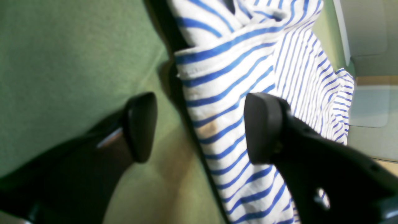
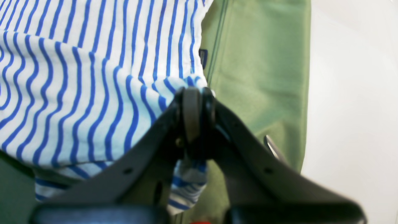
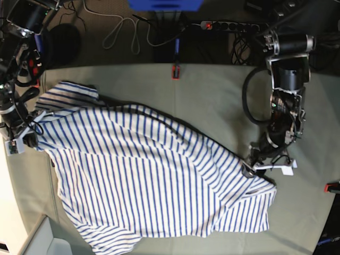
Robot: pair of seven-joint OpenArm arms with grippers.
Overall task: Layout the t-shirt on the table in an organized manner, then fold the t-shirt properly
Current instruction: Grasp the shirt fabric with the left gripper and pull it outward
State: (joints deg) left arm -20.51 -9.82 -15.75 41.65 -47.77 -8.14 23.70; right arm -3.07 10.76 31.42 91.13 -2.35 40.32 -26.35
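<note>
Pinched tight on a bunched corner of the t-shirt [image 2: 93,93], the right gripper [image 2: 195,93] has its two pads pressed together with striped cloth squeezed between them and a tail of fabric hanging below the jaws; it probably holds this corner out toward the table's edge so the garment can be pulled taut and flattened. Across the cloth, the left gripper [image 1: 199,127] stands spread, one pad over bare table [image 1: 62,62] and the other above the striped fabric, with a hemmed edge of the shirt lying in the gap between them but not clamped; it looks placed to straddle that edge, though whether it is about to close or has let go I cannot tell. Seen from the base view, the shirt [image 3: 143,180] lies across the middle and near side of the table [image 3: 212,95], stretched slantwise between the two arms, with folds and a doubled-over lower hem, so the layout is not yet tidy. The left gripper's tips are visible in the base view at the shirt's edge. Both wrist views are soft with blur, the neck label shows only as a small dark patch, and the shirt's near corner runs out of the base view
</note>
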